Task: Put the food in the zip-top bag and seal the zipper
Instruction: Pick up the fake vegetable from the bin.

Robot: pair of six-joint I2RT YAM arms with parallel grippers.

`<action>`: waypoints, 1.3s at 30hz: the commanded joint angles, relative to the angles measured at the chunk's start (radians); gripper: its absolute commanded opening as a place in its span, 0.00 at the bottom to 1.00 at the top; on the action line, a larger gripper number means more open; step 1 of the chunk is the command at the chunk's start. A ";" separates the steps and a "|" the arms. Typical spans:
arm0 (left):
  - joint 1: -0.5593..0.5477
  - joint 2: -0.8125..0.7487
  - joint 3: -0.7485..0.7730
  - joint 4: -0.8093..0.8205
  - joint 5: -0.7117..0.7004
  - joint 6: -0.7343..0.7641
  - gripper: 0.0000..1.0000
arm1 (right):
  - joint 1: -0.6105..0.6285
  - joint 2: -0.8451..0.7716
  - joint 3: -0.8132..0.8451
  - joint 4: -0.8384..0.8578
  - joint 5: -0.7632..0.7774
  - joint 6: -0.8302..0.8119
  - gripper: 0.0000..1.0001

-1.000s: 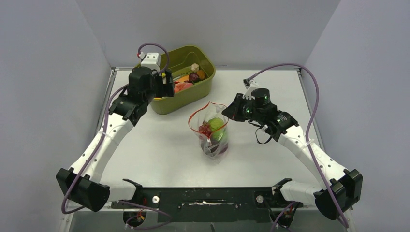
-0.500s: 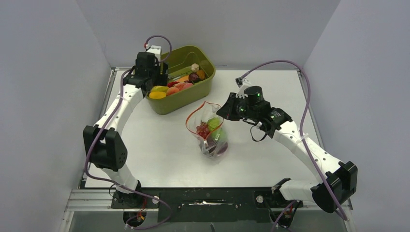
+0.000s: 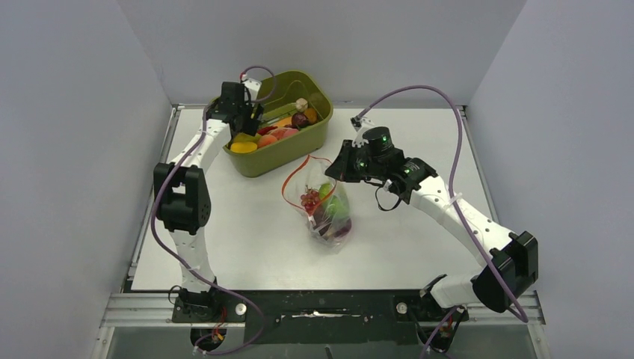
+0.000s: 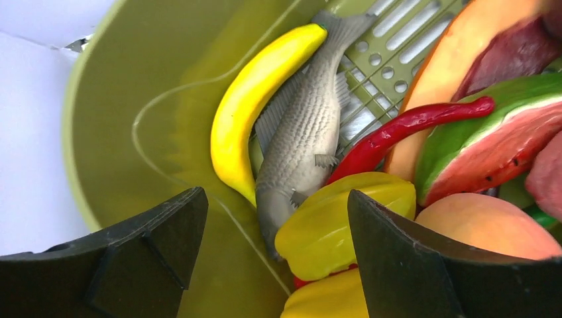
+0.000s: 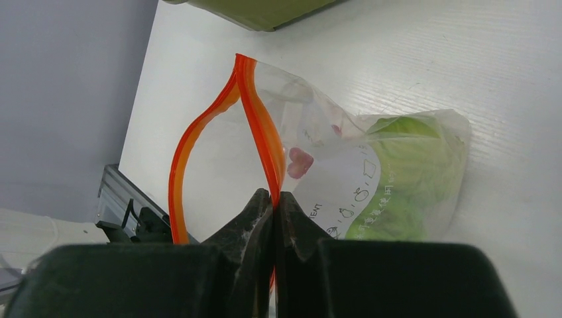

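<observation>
The clear zip-top bag (image 3: 327, 213) lies mid-table with its mouth open. It holds a green piece (image 3: 334, 203), red grapes (image 3: 309, 200) and something purple. My right gripper (image 3: 338, 169) is shut on the right side of the red-orange zipper (image 3: 293, 178). In the right wrist view the gripper (image 5: 274, 197) pinches the zipper (image 5: 260, 126), and the bag (image 5: 397, 165) lies beyond. My left gripper (image 3: 239, 112) hangs open and empty over the tub's left end. In the left wrist view the gripper (image 4: 275, 199) is above a yellow fruit (image 4: 338, 225), a banana (image 4: 255, 99) and a red chili (image 4: 397, 132).
The olive-green tub (image 3: 295, 148) stands at the back, left of centre, with several toy foods in it. They include a grey fish (image 4: 305, 146), a watermelon slice (image 4: 490, 142) and a peach (image 4: 484, 225). Grey walls close in both sides.
My left arm has reached farther back, bringing its gripper over the tub's contents. My right gripper has moved left and back with the zipper, pulling the bag's mouth leftward.
</observation>
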 commanded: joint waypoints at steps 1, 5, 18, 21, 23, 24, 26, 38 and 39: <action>0.008 0.032 0.075 0.084 0.012 0.098 0.77 | 0.011 0.007 0.078 0.009 0.005 -0.004 0.00; 0.017 0.072 0.096 0.069 0.006 0.102 0.77 | 0.011 0.017 0.094 0.004 0.001 -0.003 0.00; 0.054 0.154 0.161 0.021 0.038 0.124 0.75 | 0.007 0.036 0.108 -0.003 0.026 -0.010 0.00; 0.060 0.173 0.188 0.004 0.061 0.130 0.75 | -0.005 0.047 0.125 -0.012 0.023 -0.020 0.00; 0.061 0.183 0.202 0.002 0.081 0.148 0.75 | -0.014 0.056 0.144 -0.029 0.027 -0.029 0.00; 0.060 0.187 0.206 0.003 0.086 0.160 0.75 | -0.016 0.058 0.149 -0.033 0.032 -0.033 0.00; 0.061 0.197 0.215 0.007 0.082 0.170 0.74 | -0.016 0.055 0.145 -0.027 0.038 -0.034 0.00; 0.058 0.288 0.310 0.033 0.149 0.200 0.72 | -0.031 0.079 0.152 -0.015 0.028 -0.049 0.00; 0.058 0.293 0.313 0.047 0.155 0.201 0.72 | -0.033 0.079 0.151 -0.014 0.028 -0.051 0.00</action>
